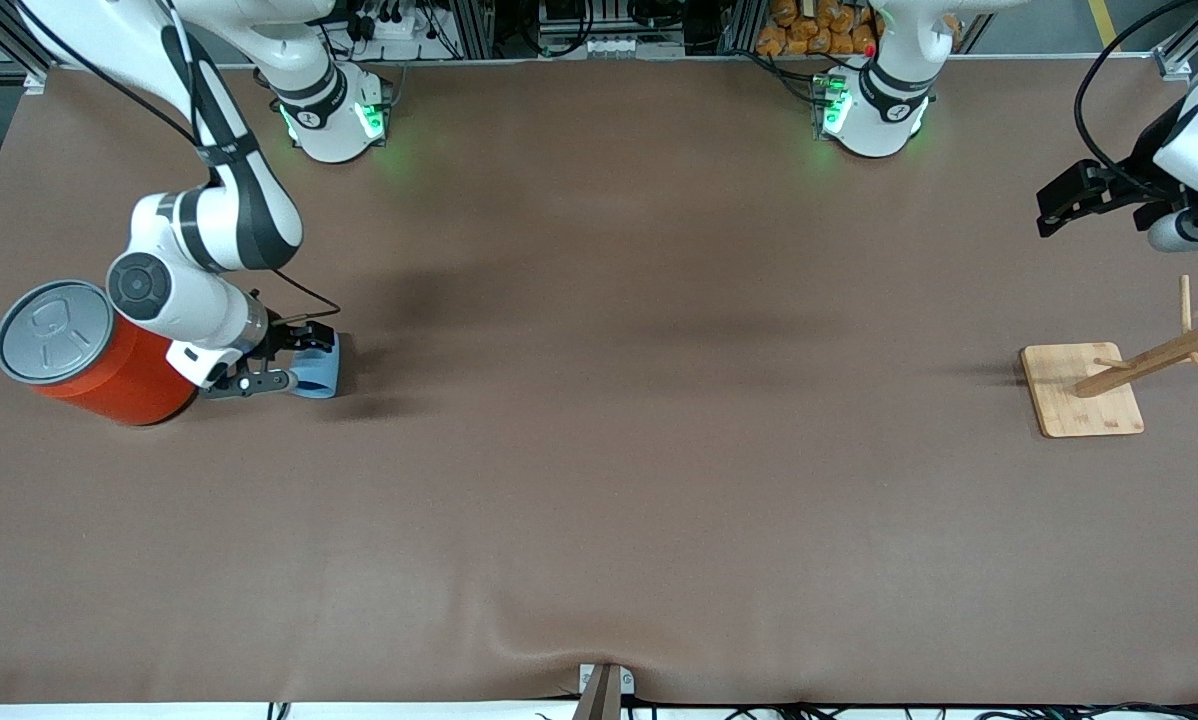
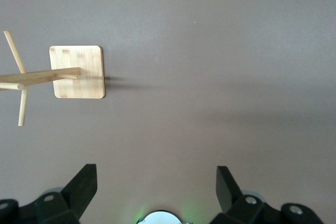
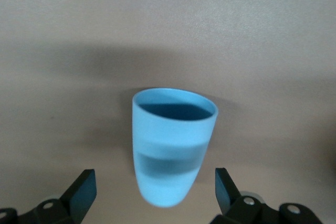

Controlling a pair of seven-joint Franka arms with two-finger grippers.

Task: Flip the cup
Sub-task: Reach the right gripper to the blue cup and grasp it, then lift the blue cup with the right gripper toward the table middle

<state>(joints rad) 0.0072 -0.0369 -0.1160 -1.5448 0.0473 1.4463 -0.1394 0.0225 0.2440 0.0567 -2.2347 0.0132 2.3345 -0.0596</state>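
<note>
My right gripper (image 1: 281,362) was moving, spread, above the cup (image 1: 319,372), which lay on its side on the table (image 1: 599,480) near the right arm's end, beside the orange can (image 1: 89,360). My left gripper (image 1: 1064,205) waited, spread, over the left arm's end above the wooden rack (image 1: 1084,390).

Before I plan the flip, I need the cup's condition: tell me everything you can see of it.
The cup is a small light-blue tumbler that looks like plastic, tapered, without handle, darker blue inside, seemingly empty. It appears to lie on its side on the brown table, beside the orange can toward the right arm's end. The right claw is open and moving above the cup, its fingers not yet either side of it; no contact shows.
</note>
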